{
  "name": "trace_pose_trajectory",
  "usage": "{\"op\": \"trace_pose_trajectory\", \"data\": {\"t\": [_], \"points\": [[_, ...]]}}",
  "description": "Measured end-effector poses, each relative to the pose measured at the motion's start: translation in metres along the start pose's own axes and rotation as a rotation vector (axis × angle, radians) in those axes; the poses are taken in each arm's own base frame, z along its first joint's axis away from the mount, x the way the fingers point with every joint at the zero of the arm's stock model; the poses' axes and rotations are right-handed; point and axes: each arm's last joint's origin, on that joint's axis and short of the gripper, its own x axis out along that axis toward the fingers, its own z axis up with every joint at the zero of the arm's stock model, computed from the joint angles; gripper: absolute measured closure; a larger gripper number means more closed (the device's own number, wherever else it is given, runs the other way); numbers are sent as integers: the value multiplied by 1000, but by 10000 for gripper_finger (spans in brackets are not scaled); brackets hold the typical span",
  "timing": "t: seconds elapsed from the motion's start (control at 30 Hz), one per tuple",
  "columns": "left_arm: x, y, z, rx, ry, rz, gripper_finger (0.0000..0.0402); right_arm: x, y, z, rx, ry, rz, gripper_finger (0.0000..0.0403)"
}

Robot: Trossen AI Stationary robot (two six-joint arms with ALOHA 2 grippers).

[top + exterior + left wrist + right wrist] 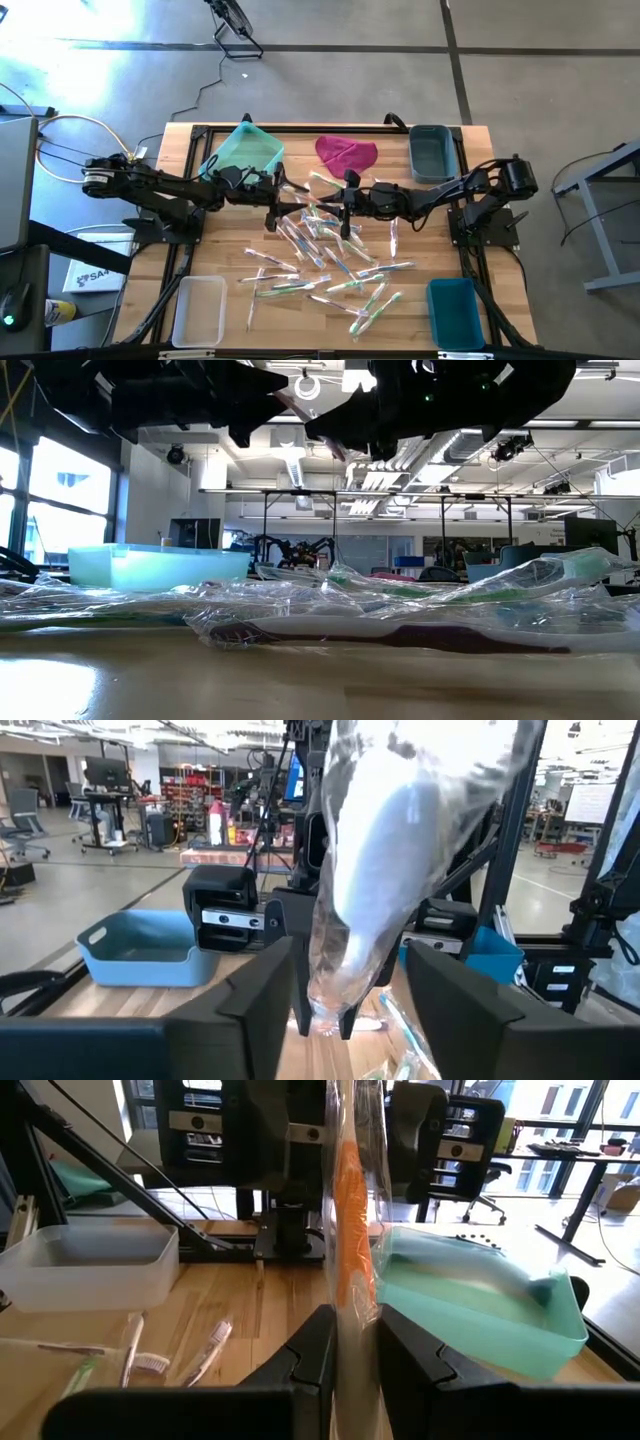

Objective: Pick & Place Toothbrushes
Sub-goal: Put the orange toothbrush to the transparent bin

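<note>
Several wrapped toothbrushes [330, 262] lie scattered on the wooden table [420, 300]. Both grippers meet above the pile, fingers level. My right gripper [352, 1345] is shut on one wrapped toothbrush [350, 1210] with an orange handle, which stands upright. My left gripper [345, 1005] faces it from the table's left. It is open, with one finger on either side of the same toothbrush [385, 850] and a gap to the wrapper on both sides. In the high view the left gripper [295, 203] and the right gripper [328, 203] are close together. My right gripper pinches the toothbrush's clear wrapper near its lower end [352, 1305] between its two fingers [305, 1350]. The fingers come level from the table's right side and lie across the toothbrush. The toothbrush stands upright above the fingers, lifted clear of the table.
A teal tray [245, 150], a magenta cloth [345, 153] and a grey-blue bin [432, 152] stand along the far edge. A clear bin [198, 308] sits near left and a blue bin [455, 312] near right.
</note>
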Motion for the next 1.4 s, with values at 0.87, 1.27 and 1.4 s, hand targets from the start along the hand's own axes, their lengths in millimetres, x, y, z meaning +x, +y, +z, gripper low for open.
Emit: {"op": "trace_pose_trajectory", "data": {"t": [0.87, 1.27, 1.4], "points": [[0, 0, 0, 0, 0, 0, 363, 0, 0, 0, 0, 0, 0, 353], [0, 0, 0, 0, 0, -1, 363, 0, 0, 0, 0, 0, 0, 353], [0, 0, 0, 0, 0, -1, 363, 0, 0, 0, 0, 0, 0, 352]]}}
